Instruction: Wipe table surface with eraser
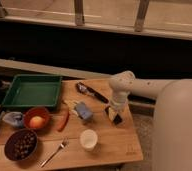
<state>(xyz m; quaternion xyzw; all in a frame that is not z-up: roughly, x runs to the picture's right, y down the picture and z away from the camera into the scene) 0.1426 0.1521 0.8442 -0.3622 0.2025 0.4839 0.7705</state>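
Note:
The table surface (114, 145) is a light brown wooden plank top that fills the lower left of the camera view. My gripper (114, 115) hangs from the white arm at the table's right side and points straight down. It is shut on the eraser (117, 119), a small black block that rests against the wood just under the fingers. Part of the eraser is hidden by the gripper.
A green tray (31, 91) sits at the back left, and a dark long-handled tool (91, 92) lies just left of the arm. Also on the table are a blue-grey block (83, 111), a red chili (64, 121), an orange bowl (36, 119), a dark bowl (20, 145), a fork (54, 152) and a white cup (88, 139).

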